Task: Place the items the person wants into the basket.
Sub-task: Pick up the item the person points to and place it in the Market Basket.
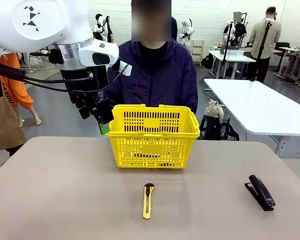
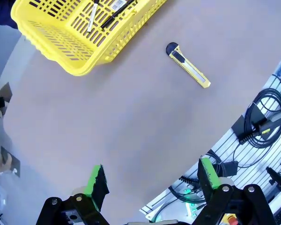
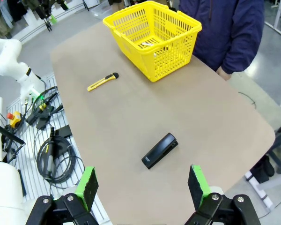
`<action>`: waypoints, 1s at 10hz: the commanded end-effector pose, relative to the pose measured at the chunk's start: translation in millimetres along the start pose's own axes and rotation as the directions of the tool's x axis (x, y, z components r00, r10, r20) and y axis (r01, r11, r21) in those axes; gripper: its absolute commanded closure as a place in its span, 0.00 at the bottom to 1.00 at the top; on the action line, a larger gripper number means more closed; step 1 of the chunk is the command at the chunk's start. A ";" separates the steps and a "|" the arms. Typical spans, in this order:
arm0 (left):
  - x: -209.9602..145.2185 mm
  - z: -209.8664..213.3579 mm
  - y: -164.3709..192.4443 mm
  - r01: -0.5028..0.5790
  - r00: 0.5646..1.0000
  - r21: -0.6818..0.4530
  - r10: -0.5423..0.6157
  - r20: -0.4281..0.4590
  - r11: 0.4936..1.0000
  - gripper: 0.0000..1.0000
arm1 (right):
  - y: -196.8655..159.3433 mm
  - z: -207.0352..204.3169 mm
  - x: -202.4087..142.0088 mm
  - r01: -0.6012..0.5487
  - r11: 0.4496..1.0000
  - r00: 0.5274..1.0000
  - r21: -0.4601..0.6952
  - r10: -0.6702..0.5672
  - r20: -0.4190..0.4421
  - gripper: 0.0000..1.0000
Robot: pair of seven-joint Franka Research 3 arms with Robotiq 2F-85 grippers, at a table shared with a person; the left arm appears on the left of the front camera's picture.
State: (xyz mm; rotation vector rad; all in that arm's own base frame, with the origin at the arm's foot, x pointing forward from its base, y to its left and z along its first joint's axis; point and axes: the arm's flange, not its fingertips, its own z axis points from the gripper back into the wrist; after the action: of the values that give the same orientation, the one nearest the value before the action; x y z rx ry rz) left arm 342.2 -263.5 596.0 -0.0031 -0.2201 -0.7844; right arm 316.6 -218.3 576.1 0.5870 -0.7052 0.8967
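Front view, bottom centre: a yellow-and-black utility knife [image 1: 148,200] lies on the table [image 1: 65,190], with a black stapler [image 1: 260,191] at lower right. Behind them, mid-frame, stands the yellow basket [image 1: 153,136]; the left wrist view shows a white marker [image 2: 92,15] and a black pen [image 2: 113,13] inside it at top left. The left gripper [image 1: 101,119] hangs beside the basket's left rim, jaws apart. The right gripper [image 3: 143,186], in its own view, is spread wide and empty. The person [image 1: 160,75] stands behind the basket.
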 end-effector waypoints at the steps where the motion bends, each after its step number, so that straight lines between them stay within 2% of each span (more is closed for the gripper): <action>1: 6.3 6.0 -7.7 0.006 1.000 -0.001 -0.006 0.003 1.000 0.00 | -0.8 -0.6 -0.4 -0.013 1.000 0.999 0.006 0.013 0.033 0.00; 10: 3.9 3.5 -7.7 0.014 1.000 0.005 -0.014 0.007 1.000 0.00 | -0.8 -0.6 -0.4 -0.013 1.000 0.999 0.006 0.013 0.033 0.00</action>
State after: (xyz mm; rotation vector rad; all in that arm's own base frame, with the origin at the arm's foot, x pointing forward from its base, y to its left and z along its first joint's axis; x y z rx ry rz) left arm 338.9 -271.4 599.3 0.0002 -0.2278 -0.7982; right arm 316.6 -218.3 576.1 0.5870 -0.7053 0.8968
